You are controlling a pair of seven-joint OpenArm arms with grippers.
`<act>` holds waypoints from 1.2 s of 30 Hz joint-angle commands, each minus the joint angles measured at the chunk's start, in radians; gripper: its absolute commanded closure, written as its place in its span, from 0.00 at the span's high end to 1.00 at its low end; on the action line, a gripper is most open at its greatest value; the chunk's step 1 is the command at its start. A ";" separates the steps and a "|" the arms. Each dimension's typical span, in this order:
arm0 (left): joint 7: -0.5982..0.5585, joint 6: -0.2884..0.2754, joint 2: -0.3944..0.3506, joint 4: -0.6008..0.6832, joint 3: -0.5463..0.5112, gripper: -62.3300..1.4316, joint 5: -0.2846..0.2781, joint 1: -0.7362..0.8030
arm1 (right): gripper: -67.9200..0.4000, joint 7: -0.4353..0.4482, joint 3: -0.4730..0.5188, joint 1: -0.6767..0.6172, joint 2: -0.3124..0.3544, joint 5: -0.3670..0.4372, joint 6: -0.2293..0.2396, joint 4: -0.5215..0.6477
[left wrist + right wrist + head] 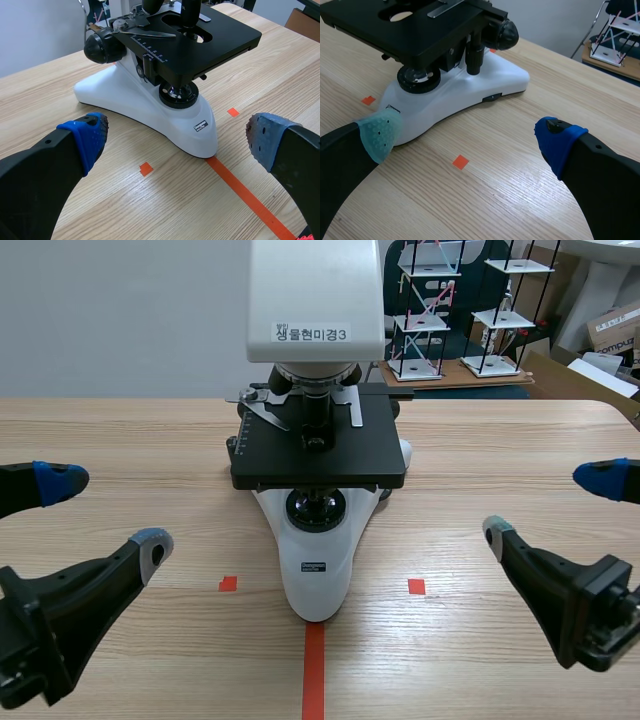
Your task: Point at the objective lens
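White microscope (pixel 320 570) stands at the centre of the wooden surface (pixel 120 430); its objective lens (pixel 318 410) hangs above the black stage (pixel 370 455), upper middle. Left claw (pixel 105 512) and right claw (pixel 550 507) are both spread, low at the sides.

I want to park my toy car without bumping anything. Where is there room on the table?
Bare wood lies between the white base and the left fingers, and again between the base and the right fingers. The far table corners beside the stage are free too. The middle is crowded by the microscope.
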 commanded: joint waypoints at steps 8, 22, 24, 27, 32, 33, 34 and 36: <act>-0.014 0.005 0.000 0.011 0.000 0.93 -0.010 -0.001 | 0.85 0.014 0.007 0.009 0.002 0.006 0.000 0.006; -0.014 0.005 0.000 0.011 0.000 0.93 -0.010 -0.001 | 0.85 0.000 0.007 0.009 0.002 0.007 0.000 0.006; -0.014 0.005 0.000 0.011 0.000 0.93 -0.010 -0.001 | 0.85 0.000 0.007 0.009 0.002 0.007 0.000 0.006; -0.014 0.005 0.000 0.011 0.000 0.93 -0.010 -0.001 | 0.85 0.000 0.007 0.009 0.002 0.007 0.000 0.006; -0.015 0.005 0.000 0.011 0.000 0.93 -0.010 -0.002 | 0.85 0.000 0.007 0.009 0.002 0.007 0.000 0.006; -0.015 0.005 0.000 0.011 0.000 0.93 -0.010 -0.002 | 0.85 0.000 0.007 0.009 0.002 0.007 0.000 0.006; -0.014 0.005 0.000 0.011 0.000 0.93 -0.010 -0.001 | 0.85 0.000 0.007 0.009 0.002 0.007 0.000 0.006; -0.014 0.005 0.000 0.011 0.000 0.93 -0.010 -0.001 | 0.85 0.000 0.007 0.009 0.002 0.007 0.000 0.006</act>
